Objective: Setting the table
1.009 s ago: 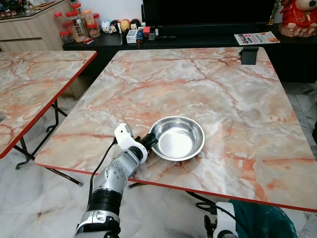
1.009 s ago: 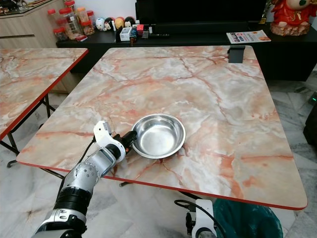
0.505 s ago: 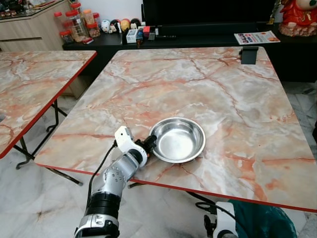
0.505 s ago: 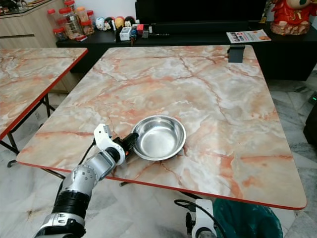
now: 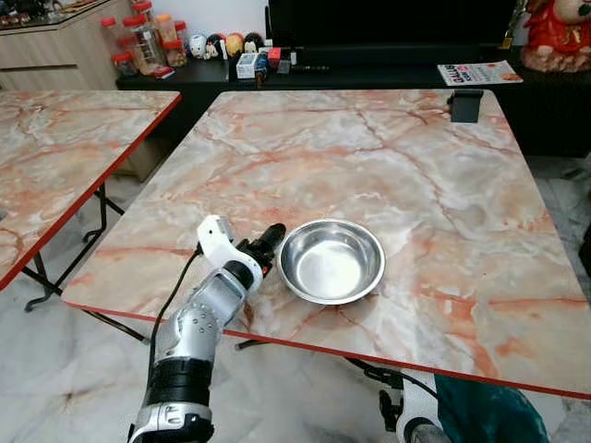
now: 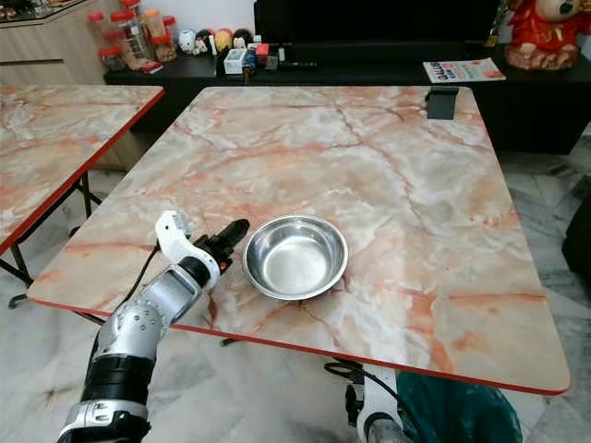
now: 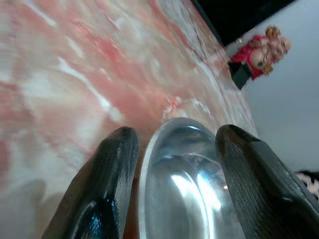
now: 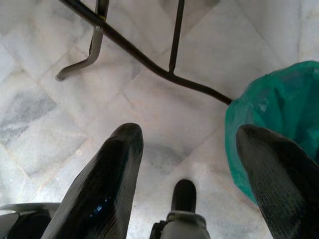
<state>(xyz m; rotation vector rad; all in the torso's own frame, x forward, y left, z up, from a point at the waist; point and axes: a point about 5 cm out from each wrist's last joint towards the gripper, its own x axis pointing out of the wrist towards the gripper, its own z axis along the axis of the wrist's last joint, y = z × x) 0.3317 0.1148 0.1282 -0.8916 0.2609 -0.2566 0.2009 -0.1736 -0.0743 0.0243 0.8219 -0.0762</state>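
The left gripper (image 5: 268,242) sits low over the marble table (image 5: 388,157), just left of the steel bowl (image 5: 331,260), its black fingers (image 7: 107,184) spread apart and holding nothing; in the left wrist view the bowl's near rim lies between them but seems untouched. The bowl rests upright near the table's near edge, about midway between its left and right sides. It looks light, rigid and slick, likely to skate on the polished marble if nudged, so the thin rim is the sensible place to pinch. The right gripper (image 8: 184,174) hangs idle and open below the table beside a green bag (image 8: 271,119). A small black stand (image 5: 465,102) at the far right edge is well apart. Nothing lies close around the bowl.
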